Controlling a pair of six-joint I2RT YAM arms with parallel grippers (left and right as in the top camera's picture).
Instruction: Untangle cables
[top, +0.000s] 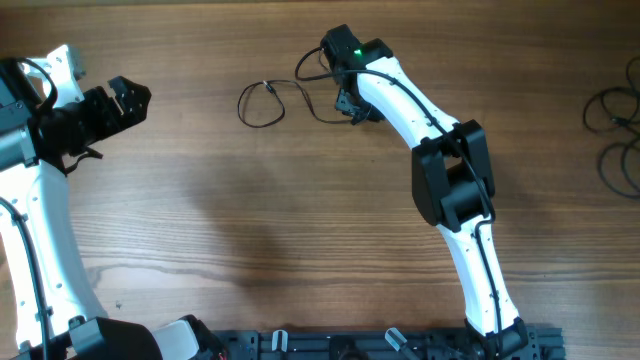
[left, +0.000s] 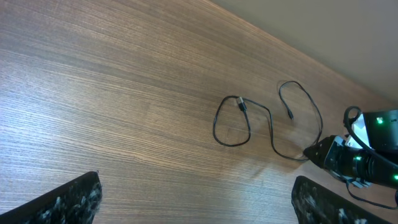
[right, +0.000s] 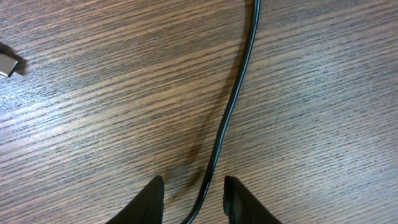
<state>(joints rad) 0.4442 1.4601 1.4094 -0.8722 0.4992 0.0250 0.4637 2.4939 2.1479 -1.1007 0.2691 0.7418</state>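
A thin black cable (top: 262, 103) lies at the back middle of the table, in a small loop with a wavy tail running right. My right gripper (top: 352, 108) is down at the tail's right end. In the right wrist view the cable (right: 233, 106) runs between the two fingers (right: 194, 190), which stand apart on either side of it and are open. A small plug end (right: 9, 64) lies at the left. My left gripper (top: 135, 100) is open and empty at the far left. Its wrist view (left: 196, 199) shows the same cable (left: 249, 118) well ahead of it.
More thin black cables lie in loose loops at the table's right edge (top: 615, 108), with another loop just below them (top: 625, 165). The right arm's forearm (top: 450, 170) crosses the middle right. The table's back edge shows in the left wrist view (left: 323, 62).
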